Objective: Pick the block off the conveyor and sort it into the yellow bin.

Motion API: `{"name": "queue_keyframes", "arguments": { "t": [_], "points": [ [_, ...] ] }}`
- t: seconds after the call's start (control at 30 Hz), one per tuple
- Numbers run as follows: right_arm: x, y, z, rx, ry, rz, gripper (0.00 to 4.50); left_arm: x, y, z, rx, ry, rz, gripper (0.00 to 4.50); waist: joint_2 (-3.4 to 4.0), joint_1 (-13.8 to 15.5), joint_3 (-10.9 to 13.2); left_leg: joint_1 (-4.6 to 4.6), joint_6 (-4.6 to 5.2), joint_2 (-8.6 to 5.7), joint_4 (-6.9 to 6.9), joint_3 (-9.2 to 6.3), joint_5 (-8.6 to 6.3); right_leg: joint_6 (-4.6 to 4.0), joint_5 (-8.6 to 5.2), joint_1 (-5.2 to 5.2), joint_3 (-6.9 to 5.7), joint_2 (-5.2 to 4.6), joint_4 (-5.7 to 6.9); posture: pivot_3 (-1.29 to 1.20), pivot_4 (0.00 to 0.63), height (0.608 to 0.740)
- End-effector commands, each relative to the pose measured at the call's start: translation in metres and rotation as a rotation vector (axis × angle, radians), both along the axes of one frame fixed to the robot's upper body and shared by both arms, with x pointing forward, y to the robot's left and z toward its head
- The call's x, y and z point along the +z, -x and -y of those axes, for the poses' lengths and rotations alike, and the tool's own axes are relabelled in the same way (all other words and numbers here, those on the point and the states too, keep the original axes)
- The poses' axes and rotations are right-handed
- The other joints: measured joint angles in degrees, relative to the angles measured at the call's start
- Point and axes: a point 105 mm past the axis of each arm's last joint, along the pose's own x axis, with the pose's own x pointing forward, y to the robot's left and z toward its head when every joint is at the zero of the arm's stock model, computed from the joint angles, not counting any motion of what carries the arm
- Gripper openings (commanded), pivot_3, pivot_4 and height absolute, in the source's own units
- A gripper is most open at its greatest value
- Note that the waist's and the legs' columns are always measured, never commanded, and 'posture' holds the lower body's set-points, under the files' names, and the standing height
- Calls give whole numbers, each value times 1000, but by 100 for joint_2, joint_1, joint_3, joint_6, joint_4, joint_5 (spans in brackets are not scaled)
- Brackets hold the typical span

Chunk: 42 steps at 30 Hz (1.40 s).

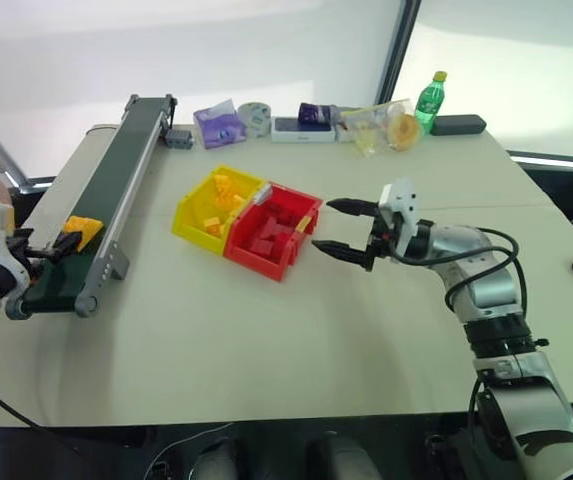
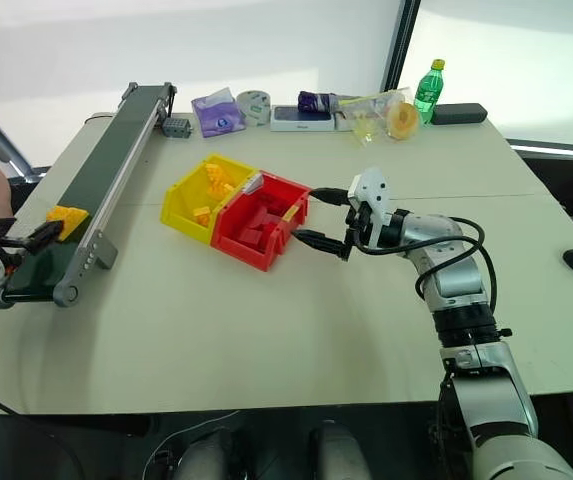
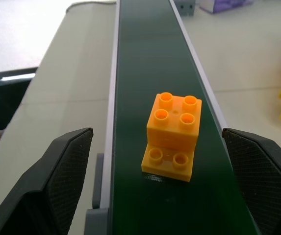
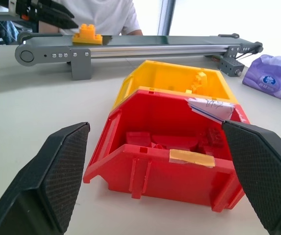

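The block (image 3: 172, 134) sits on the dark green belt of the conveyor (image 1: 116, 175), near its end, and the left gripper (image 3: 160, 196) is just in front of it with its fingers spread wide, one on each side, not touching it. The right gripper (image 1: 338, 228) is also wide open and empty, just beside the red bin (image 1: 271, 240), which is joined to the yellow bin (image 1: 194, 215).
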Motion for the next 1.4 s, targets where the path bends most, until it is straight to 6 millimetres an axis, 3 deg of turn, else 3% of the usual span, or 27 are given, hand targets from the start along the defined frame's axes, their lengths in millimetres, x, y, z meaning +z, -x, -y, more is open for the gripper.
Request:
{"name": "queue_keyframes", "arguments": {
  "t": [0.03, 0.17, 0.27, 0.3, 0.43, 0.53, 0.63, 0.77, 0.83, 1.0, 1.2, 1.4],
  "points": [
    [16, 5, 1, 1, -14, 63, 4500, 3, -3, -1, -20, -17, 4, 4456, 0, -4, 0, 0, 0, 1, 0, 0, 0, 0, 0, 0, 0, 0, 0, 0, 150, 740],
    [18, 6, 1, -4, -14, 66, 4500, -11, -4, 6, -69, 12, -51, 3203, 0, 0, 0, -1, 0, 1, 1, 0, 0, 0, 0, -1, 0, 0, 1, 0, 150, 740],
    [19, 6, 2, -5, -13, 66, 4500, 3, -7, 4, -50, 30, 37, 1539, 0, 6, 0, -1, 0, 0, 2, 0, 0, 0, 0, -1, 0, 0, 1, 0, 150, 740],
    [19, 6, 2, -6, -12, 66, 4500, 8, -7, 2, -41, 29, 57, 1317, 0, 12, 0, -1, 0, 0, 2, 0, 0, 0, 0, -1, 0, -1, 2, 0, 150, 740],
    [18, 5, 2, -6, -13, 63, 4500, 21, -4, 7, -65, -22, 105, 1357, -1, 7, 0, -3, 0, 0, 4, 0, 0, 1, 0, -1, 0, -2, 2, 0, 150, 740],
    [17, 5, 2, -5, -15, 62, 4500, 36, -2, 32, -160, -18, 183, 1357, -1, 7, 0, -3, 0, 1, 4, -1, 0, 1, 0, -1, 0, -1, 2, 0, 150, 740],
    [17, 4, 0, -1, -15, 62, 4500, 53, -4, 73, -304, 22, 236, 1357, -1, 32, 0, -4, 0, 0, 6, -2, 0, 1, 1, 1, 1, -3, 2, 0, 150, 740],
    [18, 3, -2, 1, -15, 63, 4500, 65, -25, 103, -336, 60, 273, 1357, -1, 72, 0, -3, 0, -3, 16, -5, 0, 2, 1, 7, 1, 2, 9, 0, 150, 740],
    [19, 3, -4, 3, -17, 66, 4500, 64, -46, 124, -330, 61, 281, 1357, -1, 107, 0, -2, 0, -6, 18, -5, 0, 3, 1, 8, 1, 5, 10, 0, 150, 740],
    [22, 4, -8, 5, -22, 70, 4500, 44, -95, 175, -356, 41, 225, 1357, -1, 176, 0, -2, 1, -22, 27, -4, 0, 4, 2, 11, -1, 11, 11, 0, 150, 740],
    [24, 6, -5, -5, -21, 72, 4500, 36, -128, 195, -358, 71, 217, 1357, -1, 124, 0, -3, 0, -19, 18, 1, 1, 3, 1, -2, -1, 19, 11, 0, 150, 740],
    [24, 8, -3, -16, -22, 69, 4500, 39, -138, 197, -370, 109, 223, 4278, -1, 143, 0, -4, -1, -19, 16, 4, 1, 4, 1, -5, -1, 17, 10, 0, 150, 740]
  ]
}}
